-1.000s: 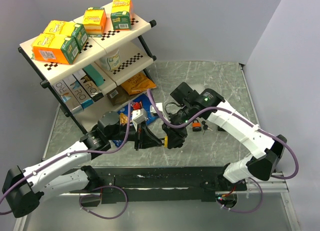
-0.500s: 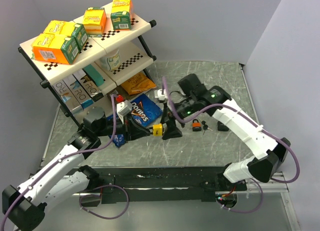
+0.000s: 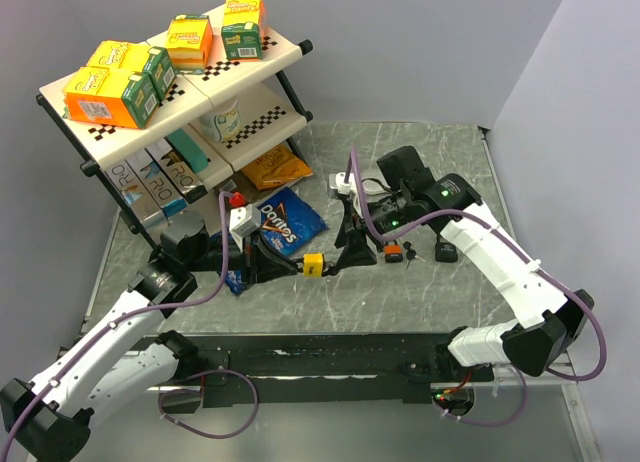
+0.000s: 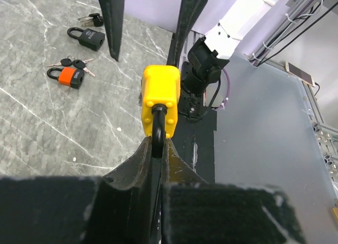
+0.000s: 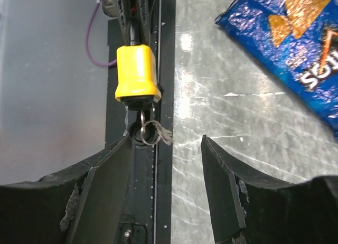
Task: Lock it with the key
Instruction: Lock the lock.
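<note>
Key [image 5: 141,132] is sitting in the keyway of the yellow padlock [image 5: 137,72], upper left of the right wrist view, with the left gripper [image 4: 157,146] pinching its shackle [image 4: 157,122] and the right gripper [image 5: 166,143] gaping empty; an off-centre close is risking knocking it out or swivelling the lock.

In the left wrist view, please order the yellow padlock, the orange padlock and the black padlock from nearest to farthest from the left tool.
1. The yellow padlock: its shackle is in the left tool.
2. The orange padlock: on the table, left in the view.
3. The black padlock: on the table, beyond the orange one.
</note>
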### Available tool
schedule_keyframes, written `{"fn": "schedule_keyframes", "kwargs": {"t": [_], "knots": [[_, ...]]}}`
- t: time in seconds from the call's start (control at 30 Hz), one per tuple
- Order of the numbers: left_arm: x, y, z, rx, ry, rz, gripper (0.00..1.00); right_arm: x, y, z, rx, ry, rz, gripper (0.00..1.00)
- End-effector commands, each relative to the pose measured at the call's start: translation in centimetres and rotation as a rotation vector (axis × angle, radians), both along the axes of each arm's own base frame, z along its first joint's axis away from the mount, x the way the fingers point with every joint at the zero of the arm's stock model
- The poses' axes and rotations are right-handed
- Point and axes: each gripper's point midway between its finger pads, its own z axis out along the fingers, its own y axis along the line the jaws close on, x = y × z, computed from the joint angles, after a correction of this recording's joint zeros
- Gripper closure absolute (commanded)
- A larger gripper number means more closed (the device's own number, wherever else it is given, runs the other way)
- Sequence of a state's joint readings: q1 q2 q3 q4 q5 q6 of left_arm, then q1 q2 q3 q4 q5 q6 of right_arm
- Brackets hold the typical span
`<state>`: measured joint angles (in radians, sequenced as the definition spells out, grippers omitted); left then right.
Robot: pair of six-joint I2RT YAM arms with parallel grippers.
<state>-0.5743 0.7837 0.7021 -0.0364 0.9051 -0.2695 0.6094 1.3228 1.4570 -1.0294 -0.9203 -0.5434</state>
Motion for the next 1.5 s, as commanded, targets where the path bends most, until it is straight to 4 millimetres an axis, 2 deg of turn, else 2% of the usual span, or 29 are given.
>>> {"fn": "schedule_keyframes", "kwargs": {"t": [0.0, 0.17, 0.37, 0.53, 0.57, 0.6, 0.7, 1.07, 1.23, 1.3, 1.4, 1.47], "knots": [[-0.1, -0.1, 3.1, -0.054, -0.107, -0.028, 0.99, -1.2, 1.0, 1.2, 0.062, -0.008, 0.061, 0.38], [0.1, -0.2, 3.1, -0.062, -0.094, -0.018, 0.99, -1.5, 1.8, 0.9, 0.053, -0.009, 0.092, 0.44], [0.4, -0.1, 2.9, -0.058, -0.084, 0.008, 0.99, -1.4, 2.0, 0.0, 0.033, 0.003, 0.093, 0.55], [0.5, -0.2, 2.8, -0.065, -0.079, 0.014, 0.99, -1.7, 1.6, -1.0, 0.009, 0.014, 0.092, 0.73], [0.5, -0.1, 2.8, -0.065, -0.082, 0.015, 0.99, -1.8, 1.5, -1.0, 0.006, 0.011, 0.093, 0.79], [0.5, -0.1, 2.8, -0.064, -0.083, 0.015, 0.99, -1.7, 1.4, -1.2, 0.003, 0.007, 0.093, 0.89], [0.4, -0.1, 2.8, -0.063, -0.086, 0.016, 0.99, -1.7, 1.0, -1.4, -0.011, -0.008, 0.094, 1.0], [0.8, 0.7, 2.8, -0.034, -0.108, 0.034, 0.99, -1.5, -1.8, -1.4, -0.032, -0.026, 0.051, 1.0], [0.9, 0.6, 3.3, -0.048, -0.107, 0.029, 0.99, -1.5, -3.1, -2.2, -0.058, -0.013, 0.025, 1.0], [1.0, 0.6, 3.4, -0.047, -0.112, 0.033, 0.99, -0.7, -3.6, -2.8, -0.074, -0.005, -0.014, 1.0], [1.4, 0.6, 2.9, -0.032, -0.094, 0.049, 0.99, 1.3, -4.4, -5.0, -0.127, 0.059, -0.114, 1.0], [1.3, 0.6, 2.5, -0.024, -0.072, 0.045, 0.99, 2.9, -4.9, -7.3, -0.182, 0.118, -0.191, 1.0]]}}
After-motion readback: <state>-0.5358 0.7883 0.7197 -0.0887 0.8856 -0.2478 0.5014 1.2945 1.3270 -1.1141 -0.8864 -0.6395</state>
